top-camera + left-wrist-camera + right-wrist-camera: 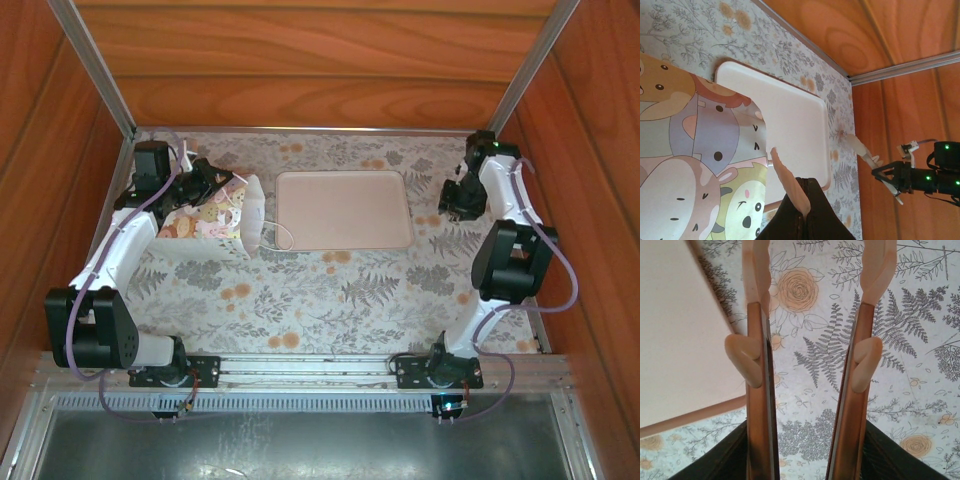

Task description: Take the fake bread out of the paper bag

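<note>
- The paper bag lies on its side directly under the left end effector, at the far left of the worktop. Its white mouth is turned towards the right end effector.
- The bag's upturned side carries pastel cartoon animals. I cannot tell what is inside it.
- The left end effector has its pale fingers pressed together over the bag's edge. Whether paper is caught between them I cannot tell.
- A thin white cord handle loops out of the bag's mouth onto the worktop, on the side away from the left end effector.
- A pale pink rectangular tray sits flat between the two end effectors, just beside the bag's mouth, with its surface bare.
- The right end effector has its fingers spread with nothing between them. It hangs over the patterned surface just beside the tray's edge, well apart from the bag.
- The worktop is covered with a pale print of grey ferns and orange flowers.
- Beyond and to both sides of the end effectors stand reddish wood-grain walls, with aluminium posts in the far corners.
- A metal rail carrying the arm bases runs along the near edge.
</note>
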`<action>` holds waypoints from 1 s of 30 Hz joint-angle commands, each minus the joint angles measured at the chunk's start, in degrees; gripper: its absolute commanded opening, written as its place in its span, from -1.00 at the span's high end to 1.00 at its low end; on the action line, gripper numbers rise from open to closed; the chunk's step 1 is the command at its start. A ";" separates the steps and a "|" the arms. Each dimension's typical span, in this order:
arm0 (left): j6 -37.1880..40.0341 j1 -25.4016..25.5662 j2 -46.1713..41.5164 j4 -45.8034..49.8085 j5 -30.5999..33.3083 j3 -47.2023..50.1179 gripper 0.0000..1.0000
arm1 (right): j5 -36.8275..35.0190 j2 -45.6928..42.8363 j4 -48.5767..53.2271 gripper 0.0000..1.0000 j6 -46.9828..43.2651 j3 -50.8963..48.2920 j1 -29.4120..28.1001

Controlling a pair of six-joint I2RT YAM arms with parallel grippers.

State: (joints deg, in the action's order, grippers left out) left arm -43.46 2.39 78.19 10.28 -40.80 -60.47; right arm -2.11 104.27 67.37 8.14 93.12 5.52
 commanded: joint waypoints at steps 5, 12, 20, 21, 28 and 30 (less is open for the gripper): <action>-0.30 0.32 -2.44 -0.20 -0.58 -0.96 1.00 | 6.27 -5.63 2.19 0.01 -1.19 -1.76 -2.12; 0.78 0.28 -3.86 0.77 -0.53 -0.94 1.00 | 18.08 -15.01 -3.29 0.01 -2.25 -6.42 -6.48; 2.16 0.29 -6.21 2.60 0.53 -0.81 1.00 | 27.02 -22.73 -13.46 0.02 -1.97 -15.25 -14.05; 2.26 0.32 -6.49 2.80 0.73 -0.76 1.00 | 27.42 -23.54 -14.81 0.03 -2.07 -16.49 -15.27; 2.76 0.28 -7.90 4.16 2.33 -0.27 1.00 | 31.38 -28.09 -24.71 0.05 -2.90 -25.83 -21.36; 3.43 0.29 -8.78 5.15 3.09 -0.19 1.00 | 32.22 -28.51 -26.35 0.05 -4.29 -27.22 -23.56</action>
State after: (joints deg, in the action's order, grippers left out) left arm -41.78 2.39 71.66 13.52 -39.11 -60.47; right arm 25.80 77.49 47.27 6.09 67.20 -15.90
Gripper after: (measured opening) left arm 0.048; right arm 0.475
